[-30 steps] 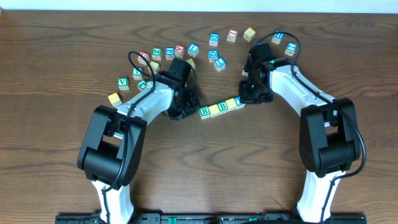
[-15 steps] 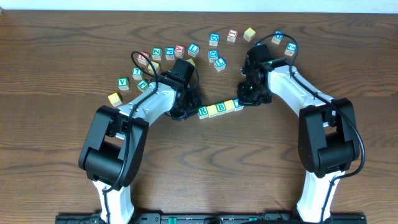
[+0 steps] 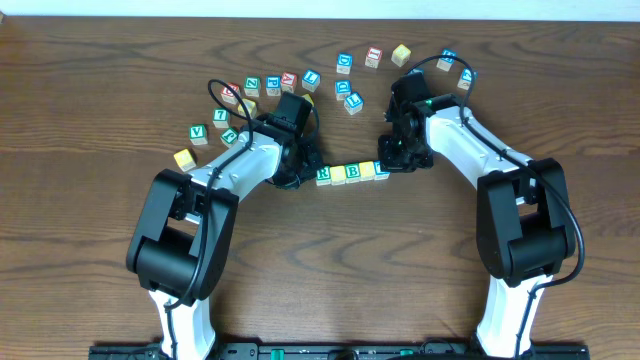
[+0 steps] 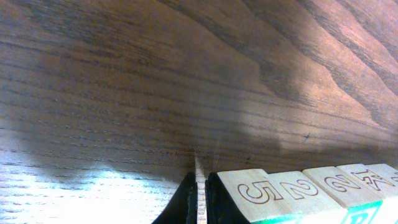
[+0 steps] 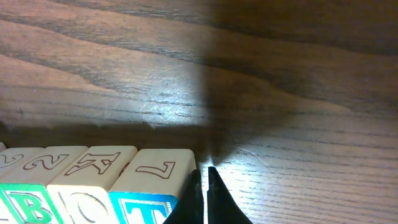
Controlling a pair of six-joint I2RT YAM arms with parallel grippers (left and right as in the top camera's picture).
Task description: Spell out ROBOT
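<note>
A row of letter blocks (image 3: 352,173) lies mid-table, reading R, O, B, O, T from left to right. My left gripper (image 3: 306,170) is shut and empty, with its fingertips against the row's left end. In the left wrist view the shut fingers (image 4: 198,190) touch the end block (image 4: 255,190), whose side shows a 5. My right gripper (image 3: 397,160) is shut and empty at the row's right end. In the right wrist view its fingers (image 5: 203,180) press beside the blue T block (image 5: 155,180).
Several loose letter blocks lie behind the row: a cluster at the back left (image 3: 272,85), a few at the left (image 3: 197,133), two in the middle (image 3: 348,95), and several at the back right (image 3: 401,54). Both arms reach in from the front.
The row has turned more level and slid slightly left. My left gripper stayed by the R block. My right gripper moved left with the T end.
</note>
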